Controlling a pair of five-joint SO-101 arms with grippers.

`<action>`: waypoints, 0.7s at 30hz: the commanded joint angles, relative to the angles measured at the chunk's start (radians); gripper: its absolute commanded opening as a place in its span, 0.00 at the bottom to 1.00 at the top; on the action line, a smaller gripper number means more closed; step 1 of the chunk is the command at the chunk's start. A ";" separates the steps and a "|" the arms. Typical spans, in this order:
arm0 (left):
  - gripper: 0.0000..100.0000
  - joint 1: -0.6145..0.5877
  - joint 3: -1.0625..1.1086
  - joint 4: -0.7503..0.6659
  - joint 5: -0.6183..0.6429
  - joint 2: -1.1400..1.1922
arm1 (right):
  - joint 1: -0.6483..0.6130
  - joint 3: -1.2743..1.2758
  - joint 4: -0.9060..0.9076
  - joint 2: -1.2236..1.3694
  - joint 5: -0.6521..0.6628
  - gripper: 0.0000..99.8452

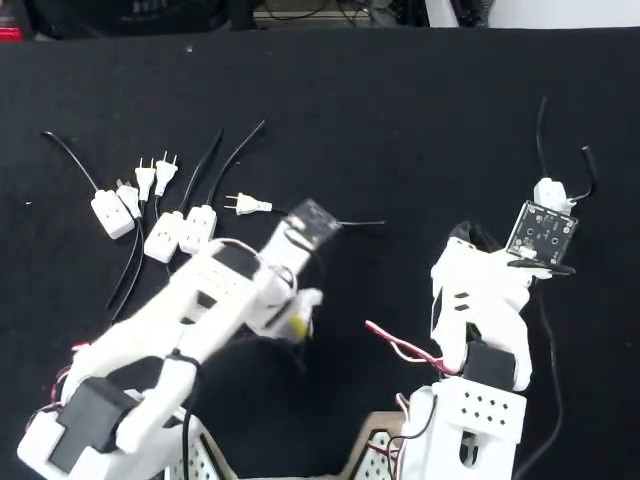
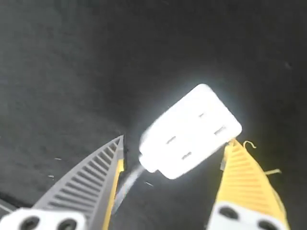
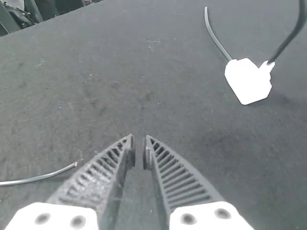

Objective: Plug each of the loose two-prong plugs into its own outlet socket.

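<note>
One outlet socket (image 2: 189, 132) was framed by the left gripper (image 2: 175, 141), jaws set wide. It was laid against the yellow finger (image 2: 240, 177), and a gap was seen at the grey finger (image 2: 96, 177). A skewed squeeze was the danger: with contact on one side only, the socket could be swivelled or flicked out. The left arm (image 1: 190, 310) was stretched slantwise over the table (image 1: 420, 90), its wrist near a loose plug (image 1: 250, 205). The right gripper (image 3: 137, 151) was held nearly closed, empty.
</note>
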 commanded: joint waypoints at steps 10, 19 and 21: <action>0.32 -0.128 -0.010 -0.068 0.012 -0.005 | -0.023 -0.053 0.006 -0.019 -0.003 0.03; 0.32 -0.186 -0.389 0.249 0.044 -0.002 | -0.023 -0.053 0.006 -0.019 -0.003 0.03; 0.30 -0.243 -0.440 0.193 0.132 0.015 | -0.023 -0.053 0.006 -0.019 -0.003 0.03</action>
